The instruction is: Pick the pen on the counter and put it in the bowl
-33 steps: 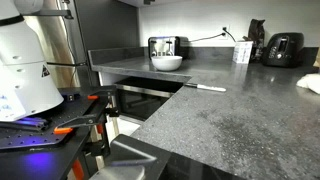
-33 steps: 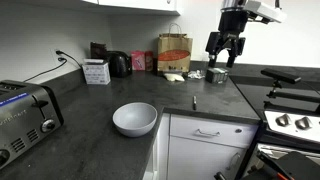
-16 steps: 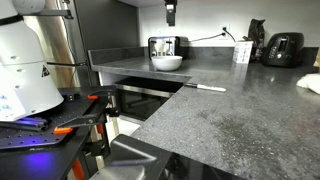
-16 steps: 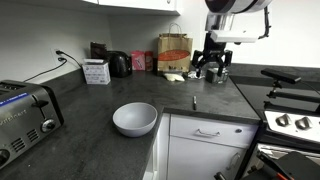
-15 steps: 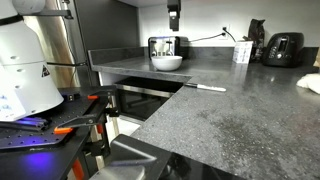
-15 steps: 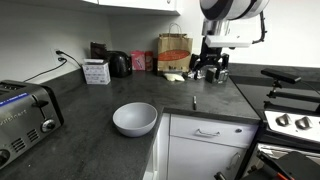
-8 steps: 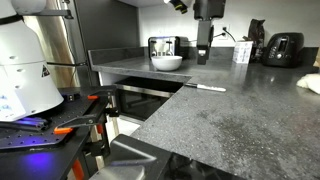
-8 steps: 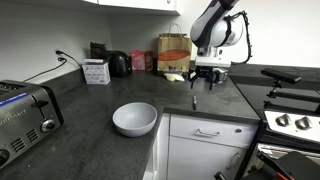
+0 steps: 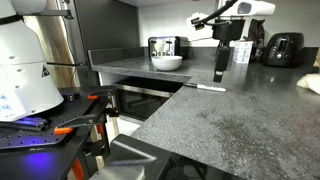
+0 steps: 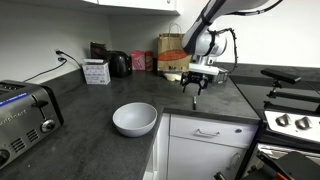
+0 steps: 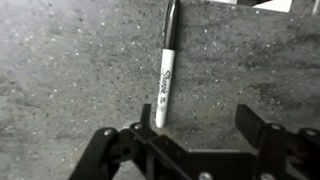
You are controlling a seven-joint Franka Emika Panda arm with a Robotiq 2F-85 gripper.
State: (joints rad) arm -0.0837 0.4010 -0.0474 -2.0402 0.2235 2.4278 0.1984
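The pen (image 11: pixel 165 62) is a white marker with a dark cap, lying flat on the dark speckled counter (image 11: pixel 60 70). It also shows in both exterior views (image 9: pixel 210 88) (image 10: pixel 194 101), near the counter's edge. My gripper (image 11: pixel 198 125) is open and empty, hovering just above the counter, with the pen's white end beside one of the fingers (image 11: pixel 147 115), not centred in the gap. In both exterior views the gripper (image 9: pixel 220 74) (image 10: pixel 196 87) hangs right over the pen. The white bowl (image 9: pixel 167 62) (image 10: pixel 135 119) stands empty on the counter, apart from the pen.
A toaster (image 9: pixel 165 46) (image 10: pixel 25 115) stands beside the bowl. A white rectangular box (image 9: pixel 241 51) and a black appliance (image 9: pixel 283 48) stand at the back. A brown paper bag (image 10: pixel 174 52), a white box (image 10: pixel 97 71) and a stove (image 10: pixel 290 120) are nearby.
My arm has come down from high above the counter and moved over the pen. The gripper stayed open. The pen and bowl have not moved.
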